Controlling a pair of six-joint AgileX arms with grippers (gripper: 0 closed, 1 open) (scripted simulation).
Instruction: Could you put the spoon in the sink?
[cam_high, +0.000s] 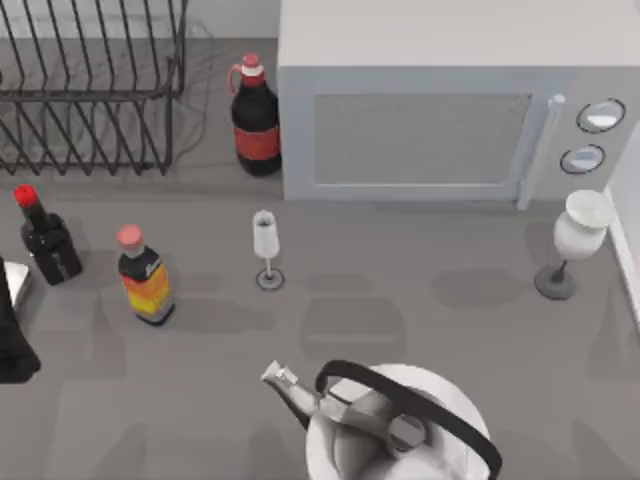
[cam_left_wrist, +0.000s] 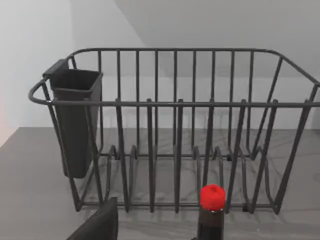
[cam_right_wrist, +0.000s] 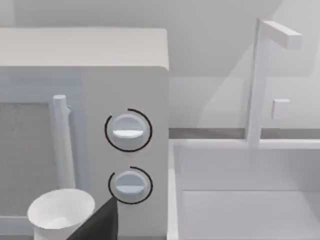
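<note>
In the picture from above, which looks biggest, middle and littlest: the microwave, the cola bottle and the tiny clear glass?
Largest to smallest as they look from above:
1. microwave
2. cola bottle
3. clear glass
The gaps are plain, so nearness to the camera does not change the order.
</note>
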